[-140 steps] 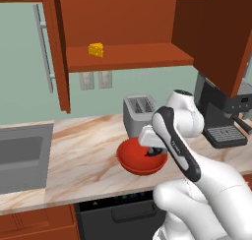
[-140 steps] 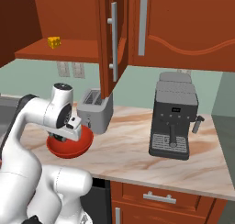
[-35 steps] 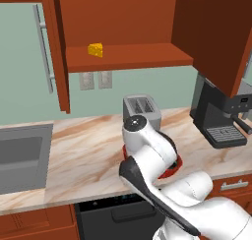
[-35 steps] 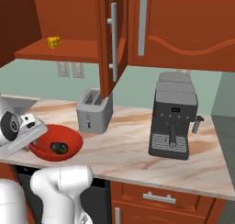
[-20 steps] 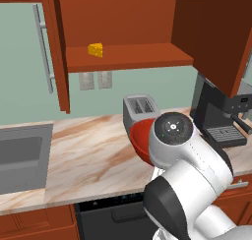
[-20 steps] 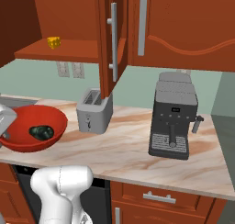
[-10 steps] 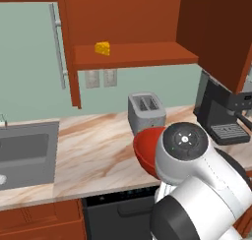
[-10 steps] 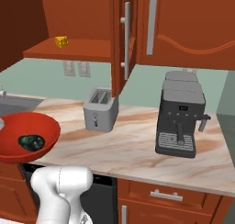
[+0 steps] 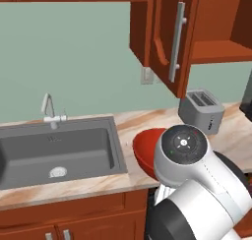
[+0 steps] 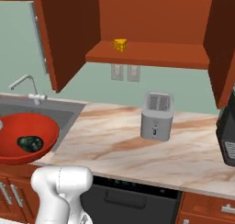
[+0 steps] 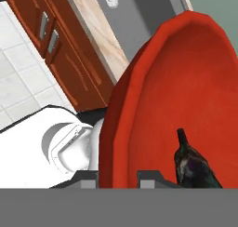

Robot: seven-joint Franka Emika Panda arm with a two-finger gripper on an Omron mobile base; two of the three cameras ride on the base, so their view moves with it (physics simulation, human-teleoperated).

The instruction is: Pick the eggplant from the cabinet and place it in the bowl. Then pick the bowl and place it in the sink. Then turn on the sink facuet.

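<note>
Fingers (image 11: 118, 175) clamp the rim of the red bowl (image 11: 186, 91), eggplant (image 11: 193, 165) lying inside.

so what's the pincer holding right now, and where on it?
The wide red bowl, pinched at its rim by the pincer; the dark eggplant lies inside.

red bowl (image 10: 27, 136), glossy near-black eggplant (image 10: 30, 143), dark grey sink (image 9: 54, 150), silvery faucet (image 9: 49, 111), beige-veined marble counter (image 10: 114, 149), reddish-brown cabinet (image 10: 147, 30), yellow cheese (image 10: 120, 45), grey toaster (image 10: 157, 116).
</note>
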